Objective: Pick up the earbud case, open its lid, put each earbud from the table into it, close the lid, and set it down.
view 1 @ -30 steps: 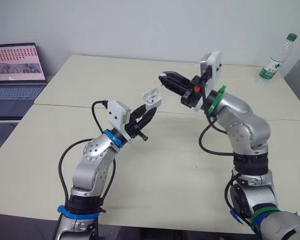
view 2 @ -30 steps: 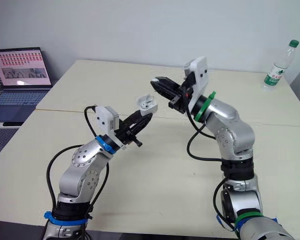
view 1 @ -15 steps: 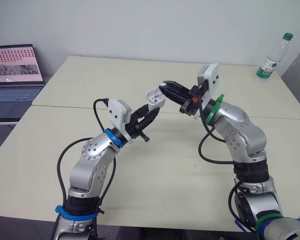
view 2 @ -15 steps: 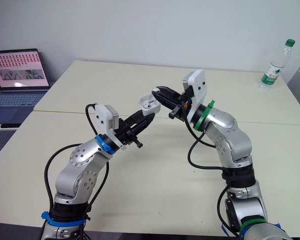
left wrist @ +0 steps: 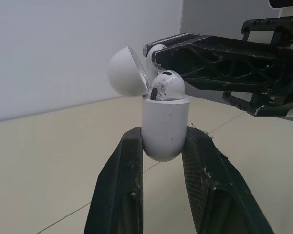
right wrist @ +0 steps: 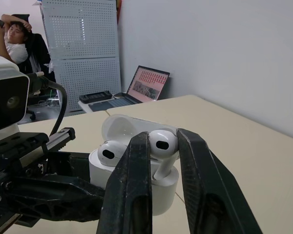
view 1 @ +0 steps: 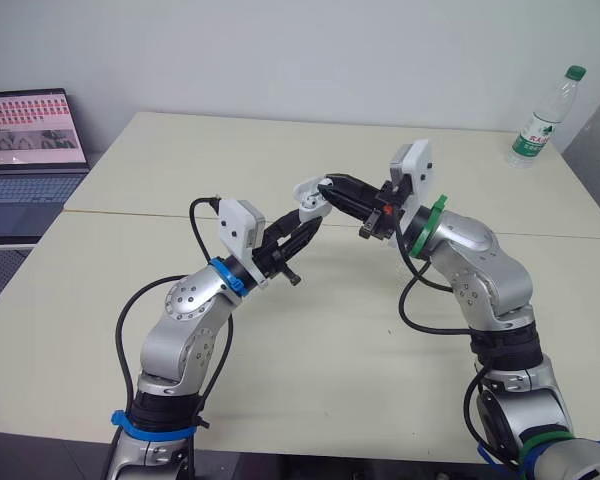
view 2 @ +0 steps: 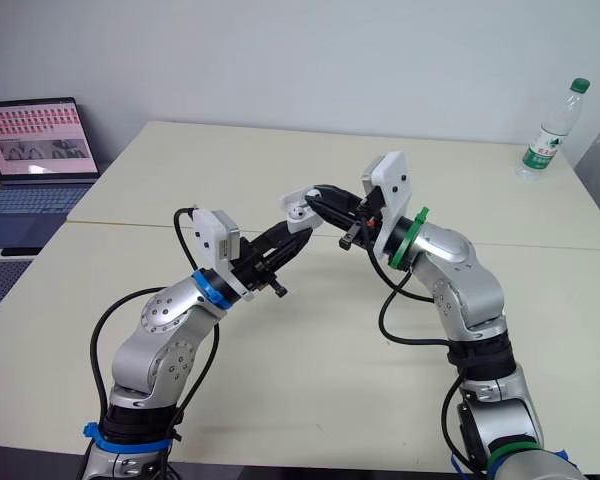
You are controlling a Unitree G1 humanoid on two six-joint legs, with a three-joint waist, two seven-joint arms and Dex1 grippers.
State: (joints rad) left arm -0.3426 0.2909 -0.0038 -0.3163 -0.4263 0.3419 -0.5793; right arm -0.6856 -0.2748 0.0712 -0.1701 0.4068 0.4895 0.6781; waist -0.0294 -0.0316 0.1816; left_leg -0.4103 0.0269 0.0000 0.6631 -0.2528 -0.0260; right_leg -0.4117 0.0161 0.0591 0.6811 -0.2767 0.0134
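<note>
My left gripper (left wrist: pixel 162 146) is shut on the white earbud case (left wrist: pixel 163 126), held upright above the table with its lid (left wrist: pixel 127 72) swung open. One white earbud (left wrist: pixel 166 87) sits in the case. My right gripper (right wrist: pixel 162 146) is shut on a second white earbud (right wrist: pixel 162 141), whose stem reaches down into the open case (right wrist: pixel 132 175) beside the first earbud (right wrist: pixel 110 152). In the head views the two grippers meet over the table's middle, the case (view 1: pixel 310 200) between them and the right gripper (view 1: pixel 332 187) coming in from the right.
A plastic water bottle (view 1: pixel 543 113) stands at the table's far right corner. An open laptop (view 1: pixel 30 150) sits on a lower surface at the left. A person sits in the background (right wrist: pixel 14 36) near a perforated panel. A seam (view 1: pixel 130 212) crosses the beige table.
My right gripper has moved left and down with the earbud until it meets the open case. The left gripper has kept the case nearly still. The head camera has shifted slightly.
</note>
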